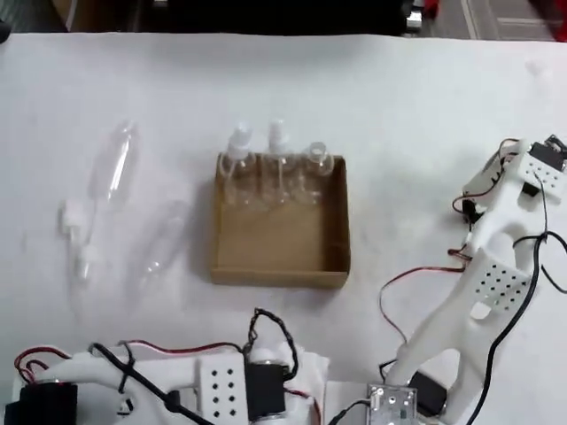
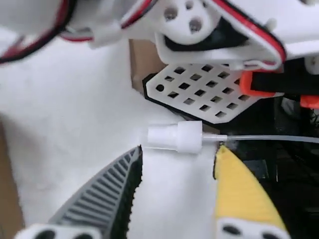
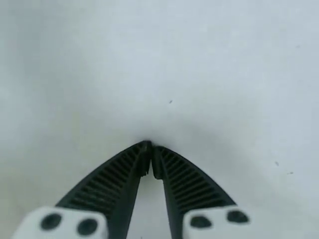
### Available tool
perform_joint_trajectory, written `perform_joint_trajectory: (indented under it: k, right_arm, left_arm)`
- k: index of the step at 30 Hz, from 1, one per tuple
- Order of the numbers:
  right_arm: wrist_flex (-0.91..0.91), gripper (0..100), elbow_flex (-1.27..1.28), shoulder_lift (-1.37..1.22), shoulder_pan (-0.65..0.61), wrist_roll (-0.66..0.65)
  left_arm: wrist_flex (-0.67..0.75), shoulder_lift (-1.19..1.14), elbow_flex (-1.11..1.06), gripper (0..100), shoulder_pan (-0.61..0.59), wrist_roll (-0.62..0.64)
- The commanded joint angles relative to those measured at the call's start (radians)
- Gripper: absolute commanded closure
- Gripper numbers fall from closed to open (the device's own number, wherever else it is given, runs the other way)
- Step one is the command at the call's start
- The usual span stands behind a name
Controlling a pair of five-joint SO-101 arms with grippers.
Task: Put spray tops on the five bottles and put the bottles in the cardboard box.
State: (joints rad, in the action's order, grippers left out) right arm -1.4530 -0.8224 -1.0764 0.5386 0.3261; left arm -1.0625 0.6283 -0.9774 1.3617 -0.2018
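Bottles: 3 upright in a row at the far wall of the cardboard box, 2 capped. 2 uncapped bottles lie on the bench left of the box, loose tops beside them. Left tool apart, spray top lying between its fingers. Right tool together over bare bench.

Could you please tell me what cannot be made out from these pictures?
- High view: the necks of the far lying bottle and the near lying bottle; clear plastic fades into the white table.
- Left wrist view: the tube of the spray top; its far end is cut off by the picture edge.
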Motion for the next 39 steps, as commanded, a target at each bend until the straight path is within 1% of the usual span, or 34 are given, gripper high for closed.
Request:
perform_joint_trajectory:
  k: [1, 3, 6, 7, 9, 12, 14, 22, 27, 30, 32, 35, 39]
  right_arm:
    - [-0.005, 97.4, -0.071, -0.082, 0.056, 0.012]
    - [-0.024, 97.4, -0.106, -0.102, 0.056, 0.011]
    - [-0.048, 97.4, -0.153, -0.128, 0.054, 0.011]
    - [-0.054, 97.4, -0.167, -0.136, 0.054, 0.009]
    - [-0.064, 97.4, -0.190, -0.148, 0.053, 0.009]
    - [-0.077, 97.4, -0.212, -0.160, 0.051, 0.009]
    - [-0.077, 97.4, -0.215, -0.163, 0.051, 0.009]
    - [-0.077, 97.4, -0.215, -0.162, 0.050, 0.008]
    - [-0.077, 97.4, -0.215, -0.162, 0.051, 0.008]
    - [-0.077, 97.4, -0.215, -0.160, 0.051, 0.008]
    - [-0.079, 97.4, -0.215, -0.160, 0.050, 0.008]
    - [-0.088, 97.4, -0.215, -0.157, 0.048, 0.006]
    - [-0.090, 97.4, -0.215, -0.154, 0.048, 0.006]
  left_arm:
    - [0.035, -0.004, 0.000, 74, 0.019, 0.058]
    - [0.035, -0.033, 0.003, 73, 0.015, 0.063]
    - [0.069, -0.160, 0.014, 73, -0.013, 0.064]
    - [0.061, -0.208, 0.049, 73, -0.030, 0.064]
    - [0.003, -0.315, 0.147, 73, -0.058, 0.061]
    - [-0.041, -0.458, 0.253, 73, -0.058, 0.058]
    - [-0.043, -0.522, 0.295, 73, -0.058, 0.061]
    - [-0.043, -0.539, 0.310, 73, -0.061, 0.066]
    - [-0.044, -0.545, 0.308, 76, -0.081, 0.066]
    - [-0.091, -0.541, 0.328, 75, -0.105, 0.063]
    - [-0.120, -0.549, 0.347, 74, -0.124, 0.061]
    - [-0.114, -0.572, 0.327, 73, -0.131, 0.058]
    - [-0.127, -0.618, 0.358, 73, -0.131, 0.063]
